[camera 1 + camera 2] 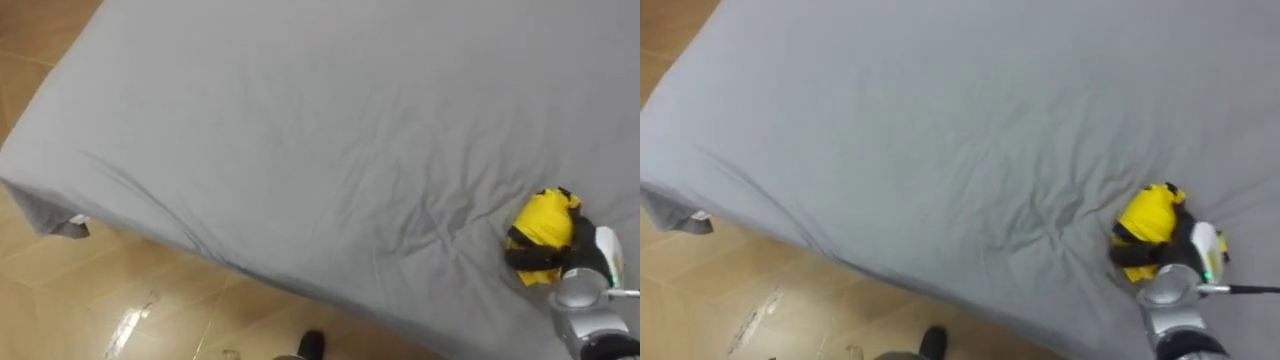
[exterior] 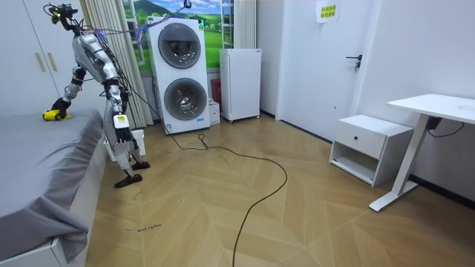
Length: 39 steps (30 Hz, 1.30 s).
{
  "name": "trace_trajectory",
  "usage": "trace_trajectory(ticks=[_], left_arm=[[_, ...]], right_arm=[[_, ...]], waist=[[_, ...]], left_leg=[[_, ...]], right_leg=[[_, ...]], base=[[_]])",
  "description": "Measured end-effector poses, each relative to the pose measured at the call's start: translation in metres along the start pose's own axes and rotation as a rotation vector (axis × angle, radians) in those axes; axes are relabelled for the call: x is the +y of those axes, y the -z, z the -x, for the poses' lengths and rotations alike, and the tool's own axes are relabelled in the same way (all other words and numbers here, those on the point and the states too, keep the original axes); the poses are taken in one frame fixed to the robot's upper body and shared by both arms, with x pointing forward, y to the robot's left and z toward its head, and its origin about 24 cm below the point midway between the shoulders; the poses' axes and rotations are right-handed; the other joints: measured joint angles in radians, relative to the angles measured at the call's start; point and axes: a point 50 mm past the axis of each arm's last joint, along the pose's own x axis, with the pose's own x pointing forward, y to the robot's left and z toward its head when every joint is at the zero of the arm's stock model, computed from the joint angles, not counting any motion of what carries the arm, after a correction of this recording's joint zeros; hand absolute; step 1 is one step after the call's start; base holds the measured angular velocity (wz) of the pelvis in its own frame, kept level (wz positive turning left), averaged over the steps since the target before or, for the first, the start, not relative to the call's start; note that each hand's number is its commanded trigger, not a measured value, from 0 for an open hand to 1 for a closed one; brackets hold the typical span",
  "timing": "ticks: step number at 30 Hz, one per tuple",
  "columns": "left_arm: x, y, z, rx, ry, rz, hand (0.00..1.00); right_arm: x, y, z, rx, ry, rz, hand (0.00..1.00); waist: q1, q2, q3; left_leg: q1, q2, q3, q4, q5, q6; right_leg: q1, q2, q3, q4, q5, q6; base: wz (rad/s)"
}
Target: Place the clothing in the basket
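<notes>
Just a crumpled yellow garment [image 1: 543, 220]

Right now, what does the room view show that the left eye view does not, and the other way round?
Room view: the robot leaning forward, stacked white washing machines, a white desk. Left eye view: the right hand still open at the crumpled yellow cloth. Both: that cloth on the grey bedsheet.
</notes>
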Motion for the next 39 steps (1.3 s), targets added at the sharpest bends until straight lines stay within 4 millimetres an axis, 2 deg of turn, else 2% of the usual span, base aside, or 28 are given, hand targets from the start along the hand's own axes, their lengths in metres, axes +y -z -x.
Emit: trace_trajectory(ticks=[5,9,12,15,17,18,20,22,23,24,26,29,32,37,39], left_arm=[[-0.005,-0.006,-0.001,-0.002,0.022,-0.053,0.0],[-0.006,-0.01,-0.001,-0.018,0.025,-0.062,0.0],[-0.004,-0.009,-0.001,-0.02,0.017,-0.052,0.0],[-0.002,-0.011,-0.001,-0.031,0.004,-0.043,0.0],[0.0,-0.015,-0.001,-0.056,-0.009,-0.029,0.0],[0.001,-0.016,-0.001,-0.061,-0.013,-0.023,0.0],[0.004,-0.016,0.0,-0.066,-0.028,-0.015,0.0],[0.006,-0.011,0.001,-0.063,-0.034,0.004,0.0],[0.006,-0.01,0.001,-0.061,-0.037,0.011,0.0],[0.007,-0.006,0.002,-0.053,-0.042,0.02,0.0],[0.009,0.002,0.003,-0.033,-0.052,0.022,0.0],[0.016,0.013,0.004,0.014,-0.083,0.05,0.0],[0.02,0.028,0.008,0.059,-0.1,0.071,0.0],[0.023,0.041,0.011,0.116,-0.11,0.079,0.0],[0.024,0.042,0.011,0.124,-0.119,0.086,0.0]], right_arm=[[-0.018,0.004,-0.005,0.054,0.089,-0.054,1.0],[-0.018,0.005,-0.005,0.076,0.093,-0.096,1.0],[-0.013,0.013,-0.002,0.096,0.068,-0.131,1.0],[-0.003,0.025,0.005,0.122,0.017,-0.181,1.0],[0.006,0.037,0.014,0.119,-0.03,-0.19,1.0],[0.009,0.042,0.017,0.124,-0.044,-0.188,1.0],[0.015,0.062,0.028,0.159,-0.085,-0.186,1.0],[0.016,0.072,0.035,0.165,-0.1,-0.204,1.0],[0.017,0.073,0.037,0.159,-0.104,-0.211,1.0],[0.017,0.075,0.041,0.152,-0.112,-0.237,1.0],[0.013,0.075,0.047,0.128,-0.121,-0.26,1.0],[0.003,0.064,0.047,0.068,-0.093,-0.318,1.0],[-0.009,0.06,0.045,0.045,-0.045,-0.36,1.0],[-0.024,0.051,0.044,-0.007,0.012,-0.401,1.0],[-0.028,0.056,0.047,0.001,0.036,-0.41,1.0]], waist=[[-0.002,0.021,-0.0015],[-0.008,0.019,-0.0015],[-0.023,0.008,-0.0012],[-0.036,-0.018,-0.0043],[-0.067,-0.044,-0.0047],[-0.069,-0.055,-0.0062],[-0.094,-0.086,-0.016],[-0.116,-0.094,-0.0214],[-0.122,-0.094,-0.0218],[-0.143,-0.094,-0.022],[-0.158,-0.089,-0.0247],[-0.197,-0.087,-0.0249],[-0.223,-0.082,-0.0264],[-0.279,-0.078,-0.0276],[-0.29,-0.08,-0.0279]], left_leg=[[0.005,-0.013,-0.007,-0.021,0.004,0.004],[0.026,-0.015,0.0,-0.045,0.007,0.005],[0.069,-0.014,0.011,-0.071,0.008,0.005],[0.115,-0.01,0.06,-0.085,0.008,0.005],[0.153,-0.008,0.098,-0.105,0.008,0.005],[0.165,-0.007,0.106,-0.111,0.008,0.005],[0.223,-0.009,0.132,-0.132,0.007,0.006],[0.27,-0.008,0.164,-0.148,0.005,0.008],[0.282,-0.007,0.172,-0.151,0.003,0.011],[0.312,-0.004,0.193,-0.159,0.001,0.014],[0.367,0.004,0.24,-0.177,-0.01,0.016],[0.402,0.01,0.259,-0.183,-0.017,0.013],[0.438,0.027,0.304,-0.183,-0.042,0.009],[0.46,0.03,0.33,-0.179,-0.044,0.012],[0.461,0.03,0.334,-0.179,-0.044,0.012]], right_leg=[[-0.003,-0.005,-0.008,0.01,-0.003,0.004],[0.001,-0.009,0.013,0.011,-0.003,0.005],[0.028,-0.011,0.027,0.008,-0.003,0.005],[0.062,-0.015,0.047,0.004,-0.004,0.008],[0.091,-0.021,0.066,-0.014,-0.005,0.009],[0.096,-0.02,0.077,-0.015,-0.005,0.009],[0.143,-0.018,0.097,-0.036,-0.003,0.013],[0.176,-0.02,0.126,-0.044,0.0,0.017],[0.183,-0.02,0.135,-0.044,0.001,0.019],[0.198,-0.021,0.161,-0.044,0.002,0.021],[0.223,-0.02,0.205,-0.043,0.002,0.022],[0.23,-0.018,0.25,-0.044,0.002,0.025],[0.24,-0.003,0.302,-0.043,0.0,0.029],[0.249,0.002,0.35,-0.052,0.001,0.039],[0.249,0.002,0.352,-0.056,0.007,0.04]], base=[[0.11],[0.0],[-0.05],[-0.14],[-0.08],[-0.27],[-0.34],[-0.38],[-0.56],[-0.69],[-0.89],[-0.63],[-0.49],[-0.22],[-0.11]])
